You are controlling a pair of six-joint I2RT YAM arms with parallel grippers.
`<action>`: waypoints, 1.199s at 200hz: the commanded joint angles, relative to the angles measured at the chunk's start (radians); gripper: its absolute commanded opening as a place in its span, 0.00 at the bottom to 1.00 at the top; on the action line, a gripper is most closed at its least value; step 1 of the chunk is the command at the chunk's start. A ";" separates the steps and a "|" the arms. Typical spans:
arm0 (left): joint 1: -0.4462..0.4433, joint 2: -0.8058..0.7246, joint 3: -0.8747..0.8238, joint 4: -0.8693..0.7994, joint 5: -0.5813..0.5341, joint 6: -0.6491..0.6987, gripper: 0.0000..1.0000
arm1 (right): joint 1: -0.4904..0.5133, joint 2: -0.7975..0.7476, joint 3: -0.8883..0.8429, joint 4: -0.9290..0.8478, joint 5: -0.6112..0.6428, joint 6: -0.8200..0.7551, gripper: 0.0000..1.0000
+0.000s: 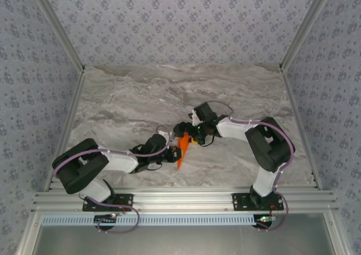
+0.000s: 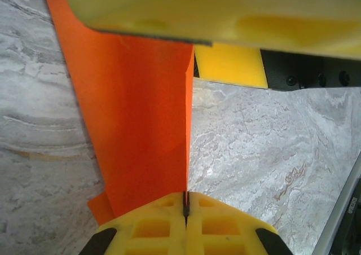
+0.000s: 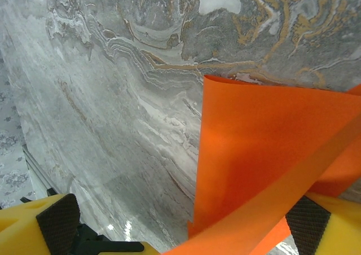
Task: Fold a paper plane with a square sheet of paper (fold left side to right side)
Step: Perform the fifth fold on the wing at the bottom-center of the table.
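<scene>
The left tool (image 2: pixel 185 209) was clenched on one edge of the sheet of paper (image 2: pixel 141 125), holding it raised above the surface (image 2: pixel 271 153), near the middle between the two arms. The right tool (image 3: pixel 180 232) stood spread wide, with the curled sheet passing loosely through its gap. The side-to-side fold looked begun but uncreased. The right tool would probably need to pinch the free edge next. The left wrist view showed the pinch line, and the right wrist view showed the curl.

Bright, even overhead light, soft shadows; close foregrounds in wrist views blurred
</scene>
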 commanded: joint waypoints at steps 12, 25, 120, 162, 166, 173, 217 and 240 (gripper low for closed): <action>0.007 0.019 0.000 -0.044 0.080 0.052 0.03 | 0.017 0.075 -0.001 -0.146 0.100 -0.045 1.00; 0.013 0.024 0.002 -0.047 0.091 0.060 0.03 | 0.018 0.083 0.008 -0.163 0.109 -0.051 1.00; 0.042 0.056 0.001 -0.049 0.120 0.093 0.03 | 0.034 0.101 0.029 -0.195 0.124 -0.065 1.00; 0.042 0.084 -0.001 -0.034 0.122 0.091 0.03 | 0.038 0.101 0.034 -0.197 0.118 -0.069 1.00; 0.043 0.085 -0.001 -0.032 0.120 0.091 0.03 | 0.039 0.101 0.035 -0.197 0.118 -0.069 1.00; 0.043 0.090 -0.001 -0.031 0.120 0.092 0.02 | 0.038 0.100 0.036 -0.197 0.118 -0.070 1.00; 0.044 0.109 0.001 -0.022 0.128 0.090 0.02 | 0.036 0.068 0.029 -0.170 0.110 -0.074 1.00; 0.044 0.111 0.000 -0.012 0.158 0.095 0.02 | 0.025 0.025 0.013 -0.128 0.097 -0.068 1.00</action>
